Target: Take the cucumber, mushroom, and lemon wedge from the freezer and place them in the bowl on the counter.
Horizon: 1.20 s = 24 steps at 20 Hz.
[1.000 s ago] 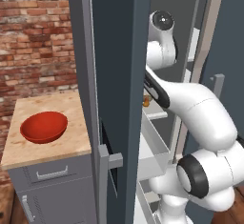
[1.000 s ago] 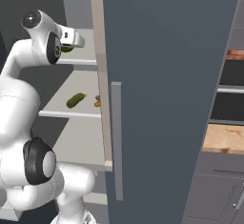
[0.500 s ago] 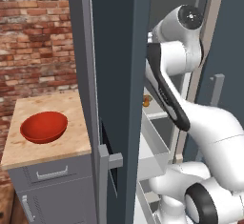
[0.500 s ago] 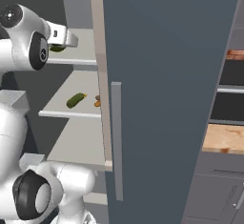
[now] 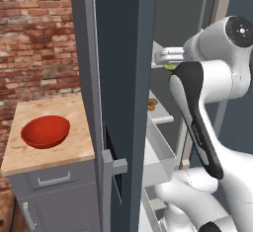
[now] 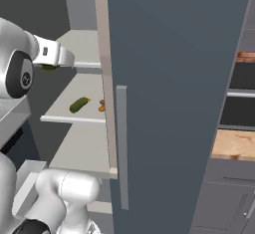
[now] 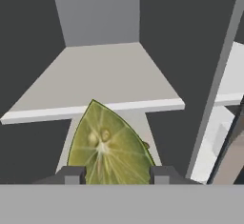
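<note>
I've got the gripper clamped on the lemon wedge; swinging out, it could clip the freezer door and drop.

Base views flank the freezer shelves, hand view close above lemon wedge

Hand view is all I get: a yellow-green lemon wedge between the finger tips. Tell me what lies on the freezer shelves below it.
Observer: A small dark green oblong cucumber lies on the pale grey shelf one level lower than the gripper.
Operator: Now report the mushroom.
Observer: The tiny brown-capped mushroom sits beside that cucumber, nearer the door edge.
Operator: Give me the bowl.
Observer: The glossy red bowl stands on the beige wood-grain counter left of the dark slate-blue freezer, with nothing in it.
</note>
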Motion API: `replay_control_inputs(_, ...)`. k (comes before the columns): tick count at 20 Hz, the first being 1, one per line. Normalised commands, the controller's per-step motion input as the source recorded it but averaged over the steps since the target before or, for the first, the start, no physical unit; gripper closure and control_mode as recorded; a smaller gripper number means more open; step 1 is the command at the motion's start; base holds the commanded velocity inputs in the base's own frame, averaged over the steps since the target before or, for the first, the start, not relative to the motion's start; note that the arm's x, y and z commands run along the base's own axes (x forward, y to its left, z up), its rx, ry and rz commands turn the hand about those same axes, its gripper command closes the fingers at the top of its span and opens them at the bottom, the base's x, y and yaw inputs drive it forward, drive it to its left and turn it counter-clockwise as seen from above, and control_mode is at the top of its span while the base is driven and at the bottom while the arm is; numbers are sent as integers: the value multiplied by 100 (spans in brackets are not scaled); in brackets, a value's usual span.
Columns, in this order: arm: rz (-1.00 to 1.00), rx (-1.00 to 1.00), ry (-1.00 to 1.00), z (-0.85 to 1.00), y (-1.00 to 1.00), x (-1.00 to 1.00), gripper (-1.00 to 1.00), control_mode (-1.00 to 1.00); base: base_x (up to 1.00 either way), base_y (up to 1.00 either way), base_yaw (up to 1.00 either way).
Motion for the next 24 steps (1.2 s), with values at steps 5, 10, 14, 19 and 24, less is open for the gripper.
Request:
replay_control_inputs(5, -1, 2, 0, -35, -20, -98, 100, -100, 0, 0, 0)
replay_control_inputs(10, -6, 0, 0, -12, 0, -63, 100, -100, 0, 0, 0)
replay_control_inputs(14, -1, 0, 0, 0, -4, -27, 100, -100, 0, 0, 0)
replay_control_inputs(19, 0, 0, 3, 0, -2, -27, 100, -100, 0, 0, 0)
replay_control_inputs(24, 0, 0, 8, -1, 0, -13, 100, -100, 0, 0, 0)
